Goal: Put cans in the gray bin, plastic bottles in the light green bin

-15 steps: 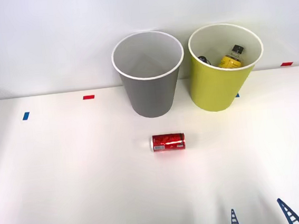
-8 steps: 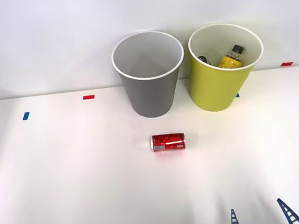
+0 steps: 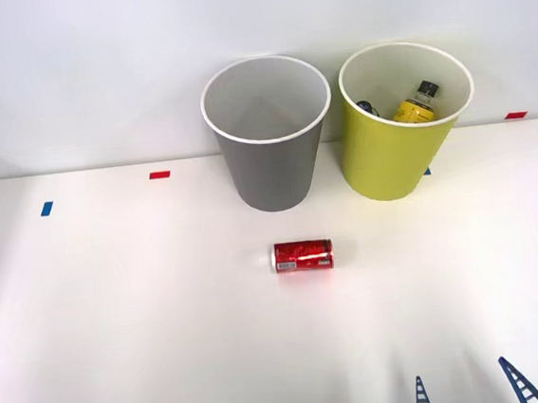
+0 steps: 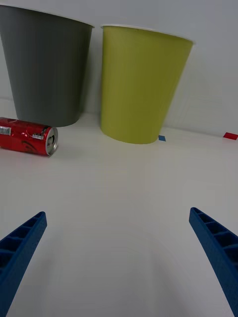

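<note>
— Front view first: what sits nearest the bench's near edge?

— The right gripper [image 3: 470, 387], over by the near right corner, its two blue ribbed fingers [image 3: 420, 396] spread wide with nothing between them. The wrist view agrees: fingers at both corners, bare white bench [image 3: 118, 321] in the gap.

— And the can?

— The red can [image 3: 303, 255] lies on its side around the middle of the bench, well apart from the gripper. Red body, white lettering, silver ends (the wrist view catches its pull-tab end facing the camera).

— Behind it?

— The gray bin [image 3: 272, 168] stands upright toward the far edge, just beyond the can but not touching it. Tapered, white rim, white inside. Just beside it on the right stands the light green bin [image 3: 394, 161], same shape, yellow-green outside.

— Anything in them?

— A bottle [image 3: 418, 101] with a yellow label and black cap leans inside the light green bin. Something dark lies beside it; I cannot tell what.

— Other marks?

— Small red and blue tape pieces [image 3: 159, 175] along the far edge.
</note>
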